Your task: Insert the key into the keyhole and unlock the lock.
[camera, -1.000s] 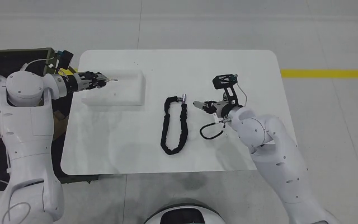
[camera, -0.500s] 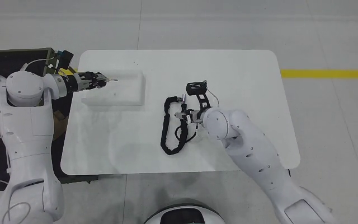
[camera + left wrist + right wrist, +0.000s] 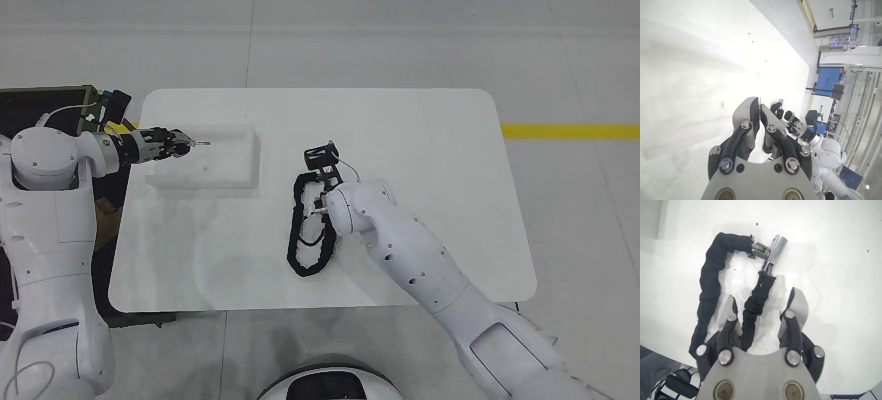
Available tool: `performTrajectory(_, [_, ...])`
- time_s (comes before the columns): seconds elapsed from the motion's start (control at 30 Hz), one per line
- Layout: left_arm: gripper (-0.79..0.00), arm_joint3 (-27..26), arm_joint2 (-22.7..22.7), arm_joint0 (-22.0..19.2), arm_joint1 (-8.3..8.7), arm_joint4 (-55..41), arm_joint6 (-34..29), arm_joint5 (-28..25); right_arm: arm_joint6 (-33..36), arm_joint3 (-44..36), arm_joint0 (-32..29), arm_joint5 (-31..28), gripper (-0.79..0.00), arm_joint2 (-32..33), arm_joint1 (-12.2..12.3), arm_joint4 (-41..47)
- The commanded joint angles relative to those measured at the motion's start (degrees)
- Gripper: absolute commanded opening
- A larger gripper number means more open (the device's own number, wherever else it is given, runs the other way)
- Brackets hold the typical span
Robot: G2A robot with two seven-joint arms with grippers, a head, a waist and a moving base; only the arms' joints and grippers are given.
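A black fabric-sleeved chain lock (image 3: 298,228) lies in a loop at the table's middle. Its silver lock cylinder (image 3: 777,249) joins the two chain ends (image 3: 710,283). My right gripper (image 3: 762,293) is open just above the chain below the cylinder, and one sleeved strand runs between its fingers (image 3: 797,303) without being pinched. In the top view the right gripper (image 3: 318,196) is at the loop's upper right. My left gripper (image 3: 759,103) is shut on the thin metal key (image 3: 759,100), held above the table's left part (image 3: 183,143), far from the lock.
A low white block (image 3: 210,158) rests on the white table (image 3: 430,130) under the left gripper. A dark bin (image 3: 40,105) stands off the table's left edge. The table's right half is bare.
My right arm has swept left from beside the lock cylinder to over the chain loop. The left arm and the key have stayed still.
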Motion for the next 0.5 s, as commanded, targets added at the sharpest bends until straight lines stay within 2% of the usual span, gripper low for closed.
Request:
performTrajectory(0.0, [-0.785, 0.0, 0.0, 0.0, 0.00, 0.0, 0.0, 0.0, -0.3, 1.1, 0.0, -0.1, -0.425, 0.7, -0.9, -0.8])
performTrajectory(0.2, [-0.785, 0.0, 0.0, 0.0, 0.00, 0.0, 0.0, 0.0, -0.9, 3.2, -1.0, -1.5, -0.462, 3.3, -3.6, -2.9])
performTrajectory(0.23, [-0.785, 0.0, 0.0, 0.0, 0.00, 0.0, 0.0, 0.0, -0.9, 3.4, -1.2, -1.7, -0.533, 3.8, -4.0, -3.3])
performTrajectory(0.27, [-0.785, 0.0, 0.0, 0.0, 0.00, 0.0, 0.0, 0.0, -1.0, 3.7, -1.4, -2.0, -0.566, 4.3, -4.4, -3.6])
performTrajectory(0.3, [-0.785, 0.0, 0.0, 0.0, 0.00, 0.0, 0.0, 0.0, -1.1, 4.0, -1.7, -2.2, -0.785, 4.8, -4.8, -3.9])
performTrajectory(0.47, [-0.785, 0.0, 0.0, 0.0, 0.00, 0.0, 0.0, 0.0, -2.1, 5.0, -3.2, -3.7, -0.785, 8.0, -6.4, -5.1])
